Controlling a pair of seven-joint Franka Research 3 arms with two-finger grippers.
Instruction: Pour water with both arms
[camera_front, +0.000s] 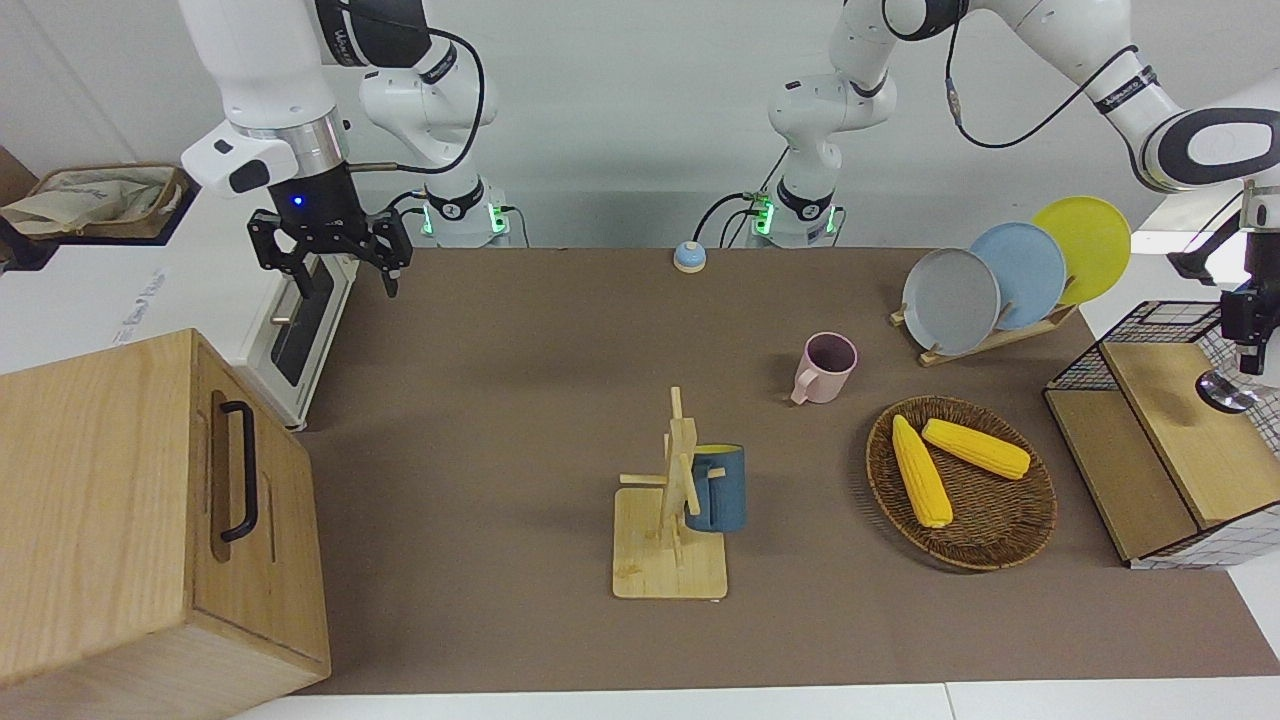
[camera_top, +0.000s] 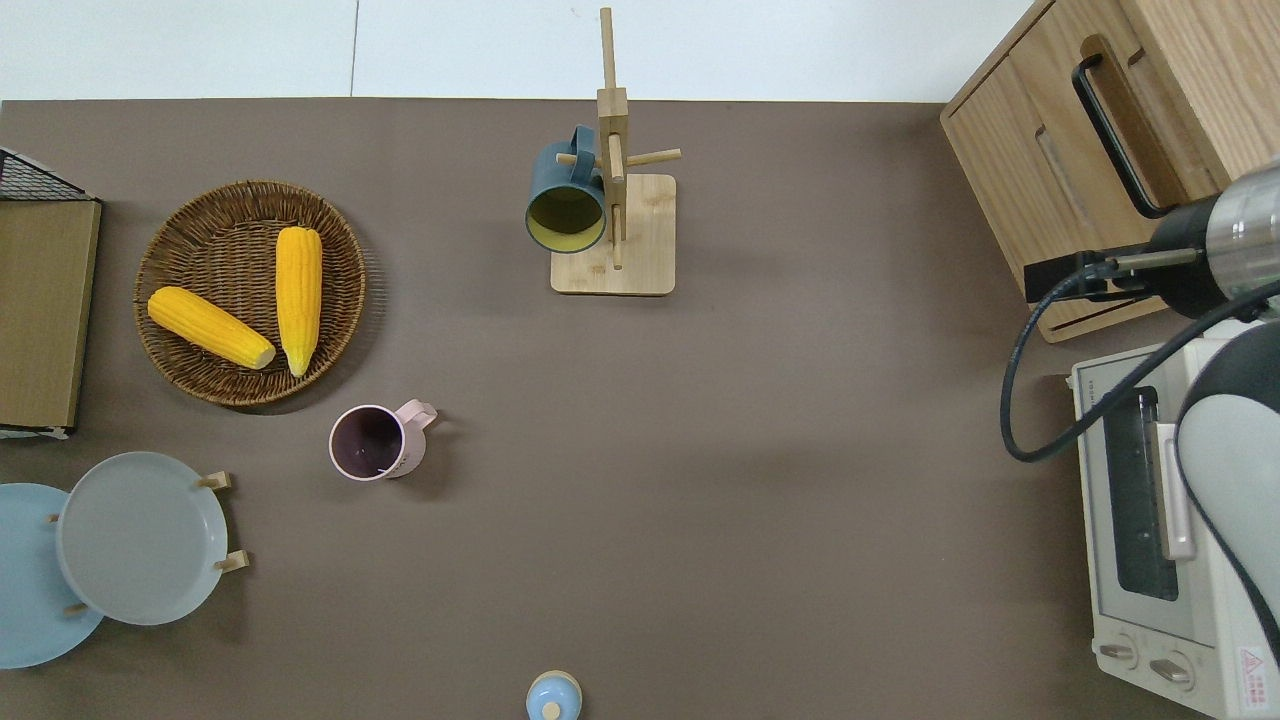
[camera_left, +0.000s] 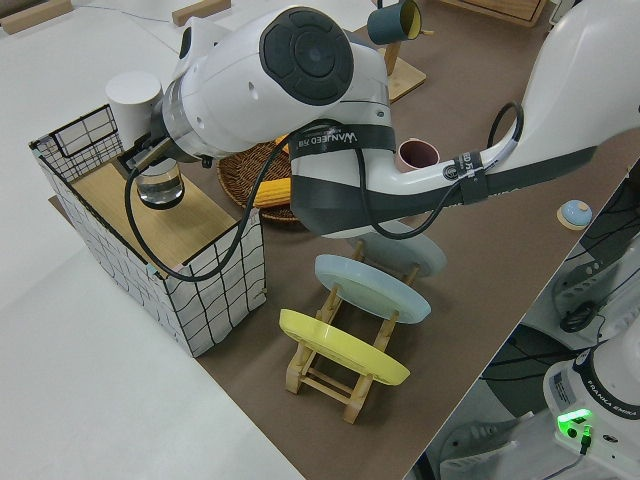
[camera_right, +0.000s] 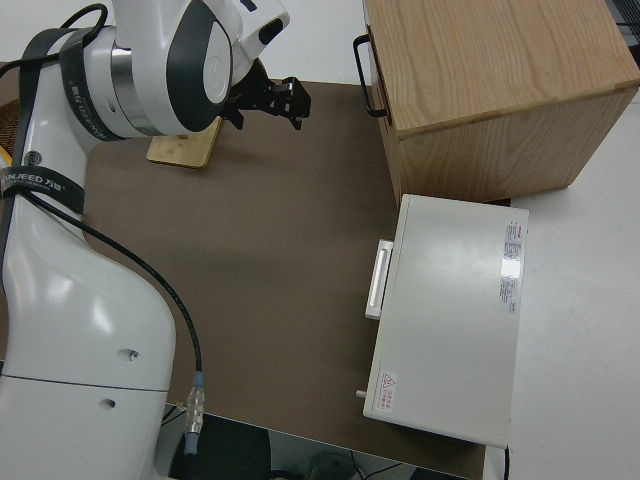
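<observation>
My left gripper (camera_front: 1246, 345) is shut on a white cylinder with a clear, shiny lower end, and holds it just over the wooden top of the wire-mesh shelf (camera_front: 1160, 420) at the left arm's end of the table. The left side view shows the cylinder (camera_left: 160, 187) under the gripper (camera_left: 148, 160), above the shelf (camera_left: 120, 215). A pink mug (camera_front: 828, 368) stands upright and empty on the brown mat, also in the overhead view (camera_top: 372, 442). My right arm is parked, its gripper (camera_front: 330, 262) open and empty.
A blue mug (camera_front: 716, 487) hangs on a wooden mug rack (camera_front: 670, 560). A wicker basket (camera_front: 985, 545) holds two corn cobs. A plate rack (camera_front: 1000, 335) holds three plates. A toaster oven (camera_top: 1160, 540) and a wooden cabinet (camera_front: 130, 520) stand at the right arm's end. A small blue bell (camera_front: 689, 257) sits near the robots.
</observation>
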